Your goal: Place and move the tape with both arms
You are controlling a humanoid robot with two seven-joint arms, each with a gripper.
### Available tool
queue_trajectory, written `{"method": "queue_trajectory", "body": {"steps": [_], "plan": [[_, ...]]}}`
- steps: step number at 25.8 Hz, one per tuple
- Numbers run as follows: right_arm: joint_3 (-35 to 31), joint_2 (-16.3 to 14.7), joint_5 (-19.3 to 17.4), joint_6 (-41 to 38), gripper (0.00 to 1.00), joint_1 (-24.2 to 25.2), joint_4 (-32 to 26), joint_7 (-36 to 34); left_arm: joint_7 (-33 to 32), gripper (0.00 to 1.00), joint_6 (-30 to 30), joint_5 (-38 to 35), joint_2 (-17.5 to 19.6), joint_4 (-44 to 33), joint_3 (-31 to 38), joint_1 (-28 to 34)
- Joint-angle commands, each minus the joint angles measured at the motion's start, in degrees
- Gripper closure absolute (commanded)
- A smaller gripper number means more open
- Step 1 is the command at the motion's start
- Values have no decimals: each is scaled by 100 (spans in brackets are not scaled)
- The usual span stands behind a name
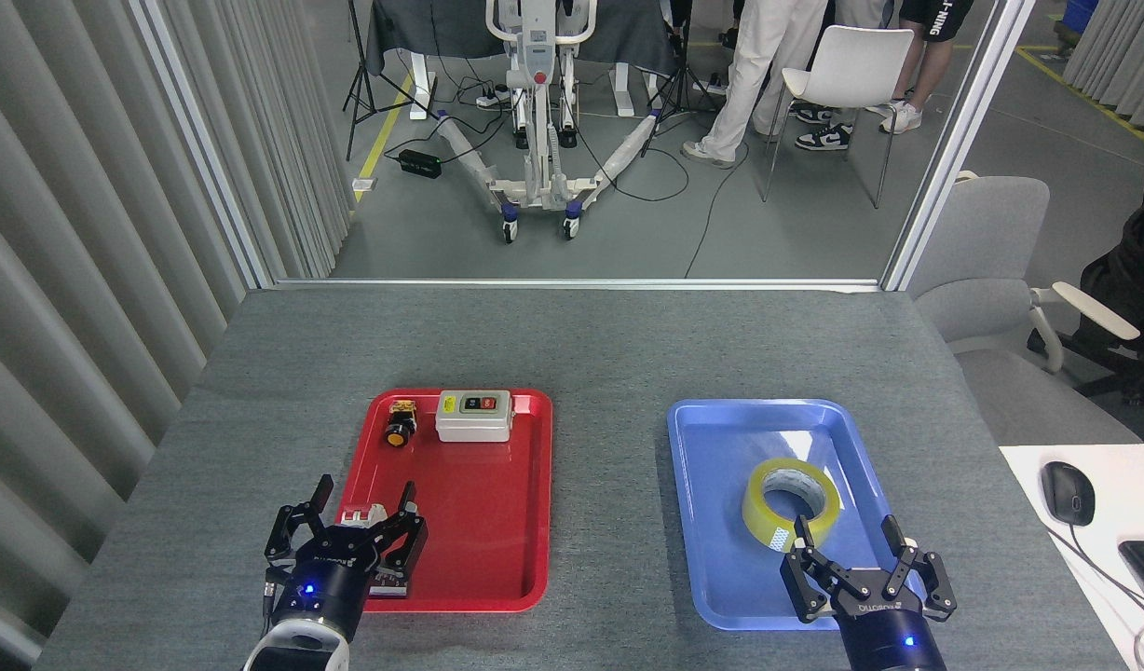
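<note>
Grey cloth covers our desk [572, 345]. On it the tape [792, 501] lies flat in the blue tray [721, 447], free of both pincers. Our right pincer [844, 540] hovers spread wide just beside it; our left pincer [364, 497] gapes empty at the red tray [497, 522].

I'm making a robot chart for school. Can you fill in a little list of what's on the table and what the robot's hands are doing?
table: grey cloth top
blue tray: holds the tape, lying flat
red tray: holds a grey switch box and a yellow-capped button
right gripper: open, empty, near the tape
left gripper: open, at the red tray's near left corner
</note>
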Motion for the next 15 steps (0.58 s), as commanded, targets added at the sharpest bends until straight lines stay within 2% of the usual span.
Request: {"method": "queue_trajectory", "body": {"steps": [1,15], "plan": [[-26,18,-6,-15,0,-19,-2,0,1,0,-1,0,0,0,0,2],[-17,18,-6,-15,0,-98,-2,0,1,0,-1,0,-9,18,0,11]]}}
